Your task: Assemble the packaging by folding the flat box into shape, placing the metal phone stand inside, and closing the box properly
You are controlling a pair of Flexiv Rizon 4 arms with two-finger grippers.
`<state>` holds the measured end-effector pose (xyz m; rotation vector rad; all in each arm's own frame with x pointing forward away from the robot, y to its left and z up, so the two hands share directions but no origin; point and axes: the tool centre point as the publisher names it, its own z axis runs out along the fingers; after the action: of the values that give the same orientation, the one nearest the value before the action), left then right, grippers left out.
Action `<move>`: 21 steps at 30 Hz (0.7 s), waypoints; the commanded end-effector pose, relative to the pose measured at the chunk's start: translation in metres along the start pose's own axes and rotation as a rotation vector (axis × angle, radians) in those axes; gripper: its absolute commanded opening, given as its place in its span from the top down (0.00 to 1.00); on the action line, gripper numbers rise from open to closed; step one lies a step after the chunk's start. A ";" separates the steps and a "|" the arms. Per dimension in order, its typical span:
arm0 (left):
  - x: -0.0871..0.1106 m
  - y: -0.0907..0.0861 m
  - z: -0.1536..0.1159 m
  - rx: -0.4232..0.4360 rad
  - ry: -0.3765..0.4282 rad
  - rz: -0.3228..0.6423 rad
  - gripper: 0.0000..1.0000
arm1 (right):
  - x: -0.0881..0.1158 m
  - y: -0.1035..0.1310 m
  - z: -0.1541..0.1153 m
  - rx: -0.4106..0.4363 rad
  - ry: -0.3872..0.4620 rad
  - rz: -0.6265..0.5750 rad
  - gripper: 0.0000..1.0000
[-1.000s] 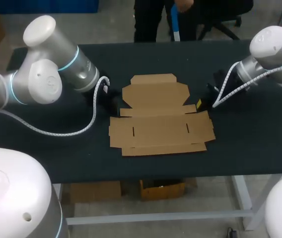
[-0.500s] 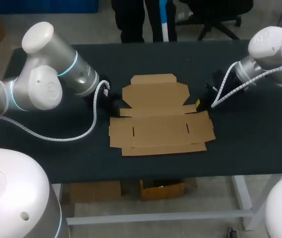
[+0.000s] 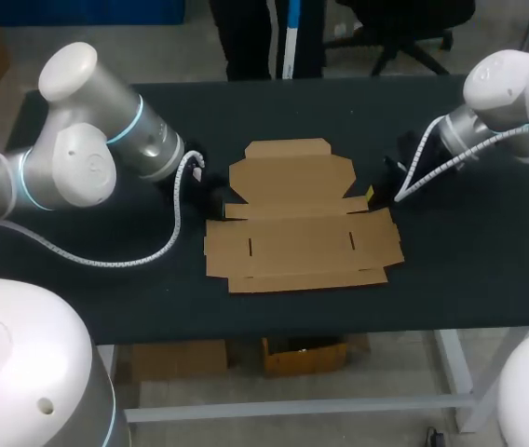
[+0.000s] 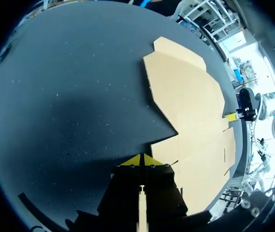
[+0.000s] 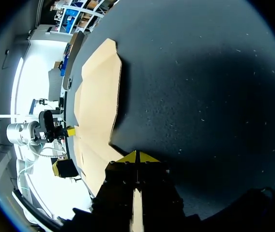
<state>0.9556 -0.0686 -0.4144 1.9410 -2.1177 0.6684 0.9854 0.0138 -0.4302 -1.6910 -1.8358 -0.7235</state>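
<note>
Brown and unfolded, the flat box (image 3: 297, 223) lies spread on the middle of the dark counter (image 3: 469, 251), the left end effector (image 4: 141, 160) just beside its left edge and the right end effector (image 5: 136, 157) just beside its right edge, each with its 2 yellow tips pressed together, gripping nothing.

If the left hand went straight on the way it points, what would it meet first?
Probably the dark table top just ahead of the left hand, right beside the flat cardboard box and its notched edge. Depth is unclear, so it might clip that edge.
</note>
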 end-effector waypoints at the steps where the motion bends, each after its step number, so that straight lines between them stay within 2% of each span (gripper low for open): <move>1: -0.001 0.000 0.002 -0.001 0.000 0.000 1.00 | -0.001 -0.001 0.006 0.001 0.000 -0.001 1.00; 21: 0.001 0.001 0.006 -0.011 0.009 0.009 1.00 | 0.002 -0.014 0.006 -0.033 0.013 0.004 1.00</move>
<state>0.9549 -0.0707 -0.4160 1.9211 -2.1198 0.6663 0.9743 0.0174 -0.4300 -1.7065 -1.8210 -0.7584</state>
